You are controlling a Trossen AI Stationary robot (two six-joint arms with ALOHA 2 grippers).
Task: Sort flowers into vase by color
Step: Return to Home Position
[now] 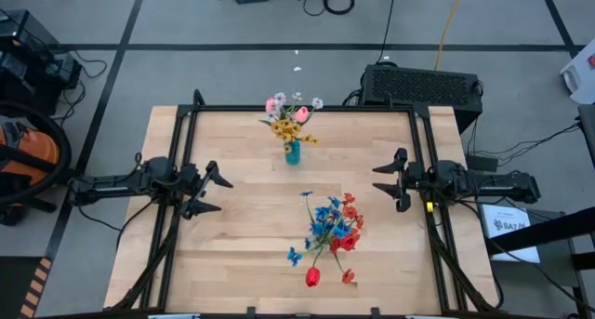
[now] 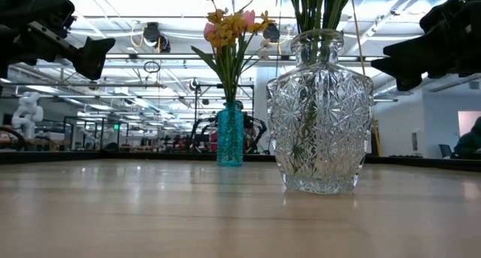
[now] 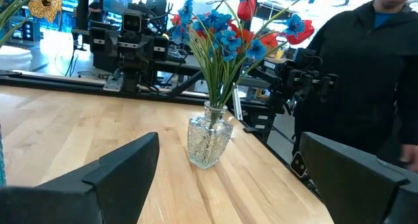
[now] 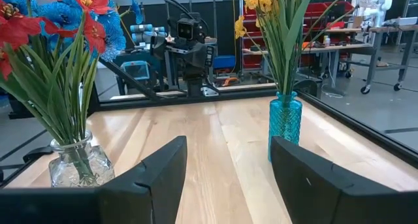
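Note:
A clear cut-glass vase (image 2: 321, 130) stands near the table's near edge and holds blue sprays (image 1: 327, 224), red clusters (image 1: 348, 228) and a red tulip (image 1: 312, 277); its glass body (image 3: 209, 141) shows in the left wrist view. A slim teal vase (image 1: 292, 152) stands upright toward the far edge with a yellow bunch (image 1: 287, 129), pink tulips (image 1: 286, 109) and small white blooms (image 1: 316, 103). My left gripper (image 1: 214, 191) hovers open at the table's left side. My right gripper (image 1: 383, 180) hovers open at the right side. Neither touches a flower or vase.
Black frame rails (image 1: 307, 109) run along the table's far, left and right edges. A person in a dark top (image 3: 366, 74) stands beyond the table's right side. Bare wood (image 1: 251, 226) lies between the two vases and the arms.

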